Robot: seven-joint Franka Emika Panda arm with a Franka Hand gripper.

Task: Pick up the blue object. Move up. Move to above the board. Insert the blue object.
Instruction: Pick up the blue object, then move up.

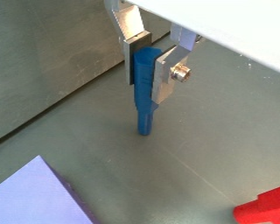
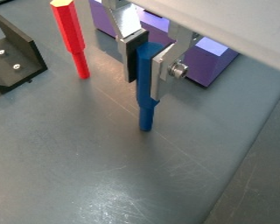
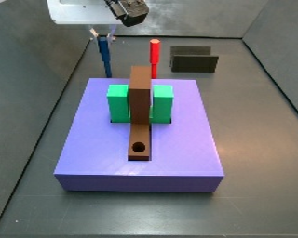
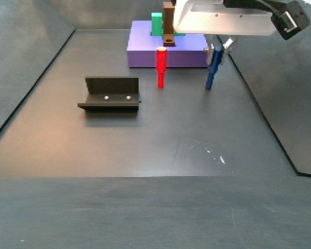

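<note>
Wrist views: tool (image 1: 152, 59) is clamped on the upper part of the blue peg (image 1: 143, 105); silver fingers (image 1: 170, 72) press it from both sides. Peg stands upright, its lower end on the grey desk (image 1: 73, 79). A lavender slab corner (image 1: 38, 197) and a bit of red (image 1: 266, 206) show at the frame edges. From the opposite wrist camera, the tool (image 2: 149, 59) holds the peg (image 2: 145, 101) the same way; red peg (image 2: 70, 38) stands upright nearby, apart from it. Fixture (image 2: 14, 54) sits beyond the red peg; slab (image 2: 201, 59) lies behind the tool.

Side views: tool (image 3: 101, 35) grips the peg (image 3: 105, 57) near the far edge of the desk, just off the slab (image 3: 177, 149). Red peg (image 3: 153, 52) stands beside it, dark box (image 3: 194, 61) further along. Board (image 3: 141, 116) lies on the slab, passing through the green block (image 3: 118, 103), hole (image 3: 139, 148) at its near end. From the opposite side, tool (image 4: 220, 43) and peg (image 4: 213, 68) are beside the slab (image 4: 185, 56); red peg (image 4: 161, 68) near, fixture (image 4: 110, 94) toward the desk's middle.
</note>
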